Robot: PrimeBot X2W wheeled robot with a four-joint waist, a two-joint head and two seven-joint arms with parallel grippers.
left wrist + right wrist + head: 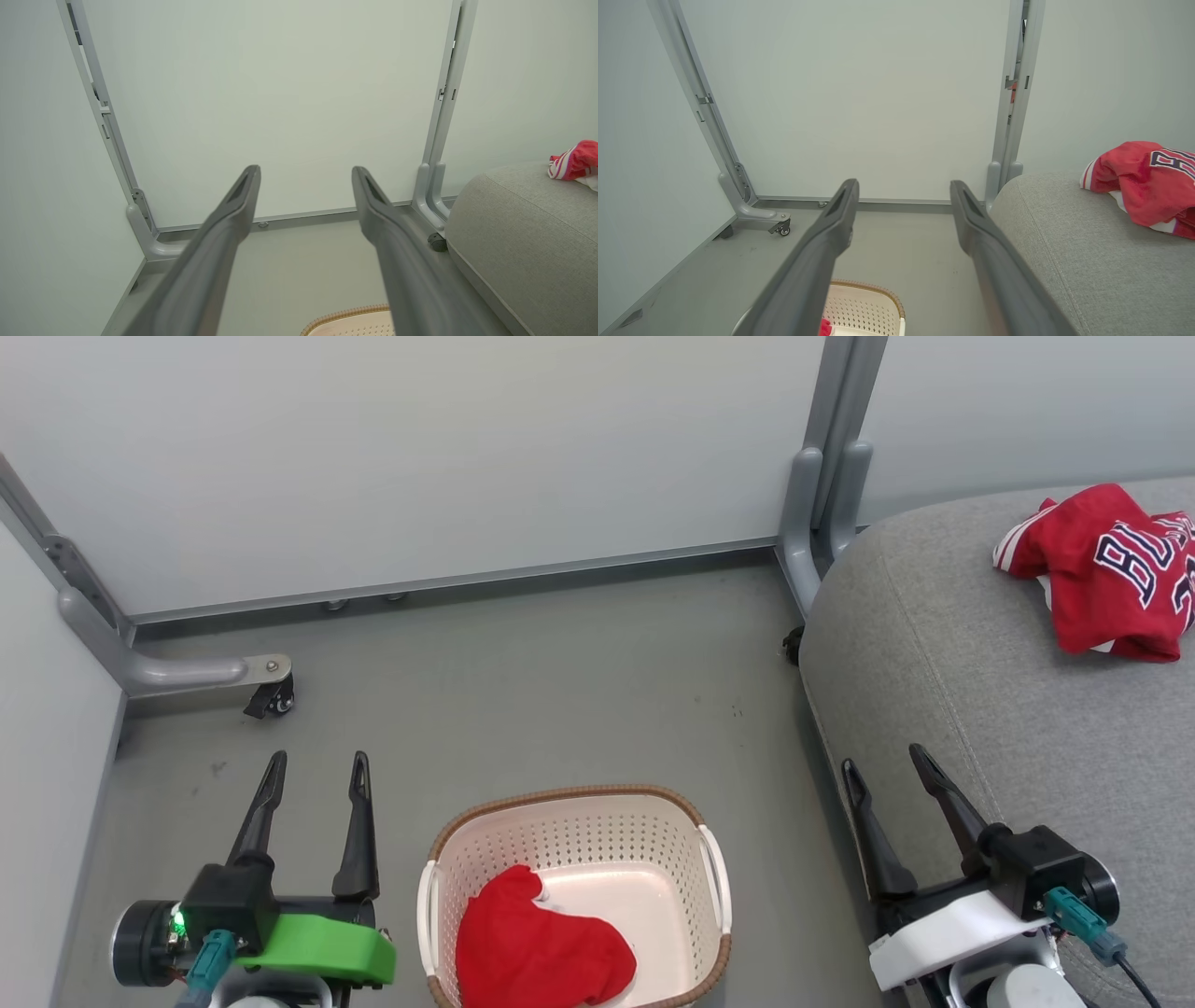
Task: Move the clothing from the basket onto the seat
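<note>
Left claw (318, 758): its two long, dark, tapered fingers are spread wide with nothing between them. There is a green plastic collar at its base. I see it hanging over the smooth grey floor (560, 672), just left of the basket (569, 795).

Right claw (882, 758): also spread and empty, with a white collar at its base. It is poised at the near left edge of the seat (934, 644).

Basket: cream-white plastic in a rounded rectangle. Its walls are perforated in neat rows, the rim has a brown woven look, and a white handle sits on each side. It stands on the floor between the two claws. Inside it, a red garment (541, 947) lies crumpled against the near left corner. The cloth is soft and matte, with a sliver of white at its edge.

Seat: a large cushion in grey woven upholstery, with a rounded corner and one stitched seam running down it. It is to the right of the basket. Toward its far right lies a rumpled red jersey (1106, 569) with white striped trim and dark lettering outlined in white. I cannot read the letters in full. The jersey is well apart from the right claw.

Behind: smooth pale partition panels (420, 457) in grey metal frames, and a small black castor (274, 698) at the left foot.
</note>
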